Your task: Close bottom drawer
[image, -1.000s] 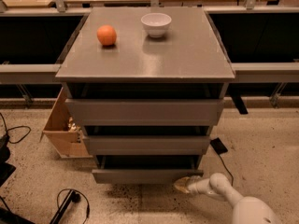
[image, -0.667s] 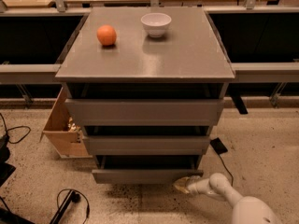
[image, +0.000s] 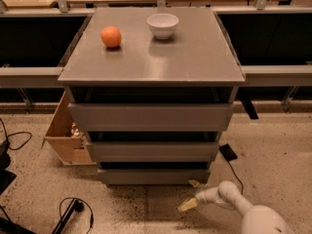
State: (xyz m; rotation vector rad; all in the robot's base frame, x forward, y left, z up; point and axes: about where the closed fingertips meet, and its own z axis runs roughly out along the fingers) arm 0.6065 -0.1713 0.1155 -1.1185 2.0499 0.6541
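The grey cabinet (image: 195,57) has three drawers. The bottom drawer (image: 153,176) is the lowest grey front strip, just above the floor. It sits nearly in line under the middle drawer (image: 152,150), with a thin dark gap above it. My gripper (image: 190,194) is low over the floor at the cabinet's front right corner, just below the right end of the bottom drawer's front. Its fingers are spread and hold nothing. One fingertip (image: 193,183) is close to the drawer's right end. The white arm (image: 229,194) runs off to the lower right.
An orange (image: 111,36) and a white bowl (image: 163,24) sit on the cabinet top. An open cardboard box (image: 66,135) stands against the cabinet's left side. Black cables (image: 73,211) lie on the floor at the left, and a small black object (image: 228,152) at the right.
The bottom drawer's front has moved back in under the cabinet. My gripper has opened wide but barely moved.
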